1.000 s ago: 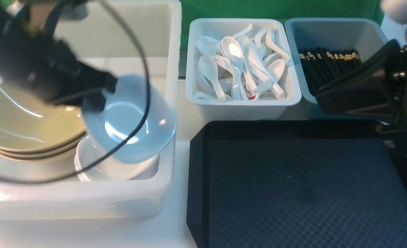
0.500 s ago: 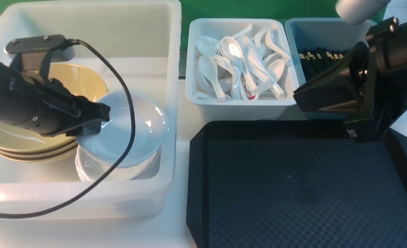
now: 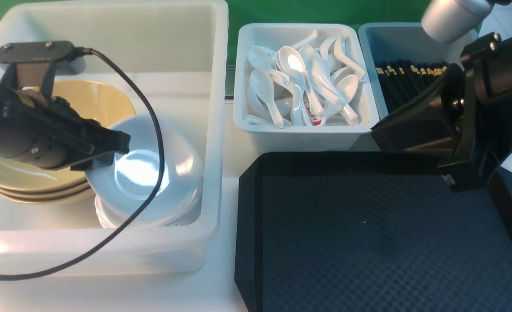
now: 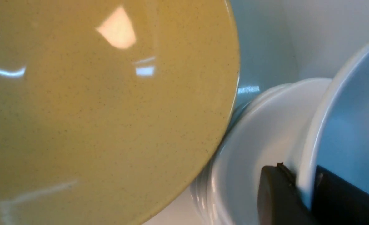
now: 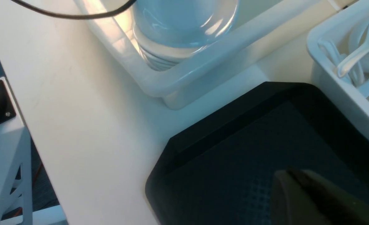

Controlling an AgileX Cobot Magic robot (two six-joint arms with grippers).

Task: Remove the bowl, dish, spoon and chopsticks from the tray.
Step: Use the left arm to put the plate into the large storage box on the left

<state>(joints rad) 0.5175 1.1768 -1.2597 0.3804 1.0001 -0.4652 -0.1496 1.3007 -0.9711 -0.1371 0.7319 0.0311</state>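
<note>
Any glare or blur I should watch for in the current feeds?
Front view: sharp overall, strong glare inside the held dish, a bright patch on the big bin's rim; left wrist view: end effector and dish rim soft, reflections on the bowl; right wrist view: end effector blurred and dark against the tray.

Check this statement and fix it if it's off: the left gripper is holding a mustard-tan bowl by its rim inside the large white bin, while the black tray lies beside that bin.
The held thing is wrong: the left gripper grips a white dish by its rim, as the left wrist view shows. The rest stands.
</note>
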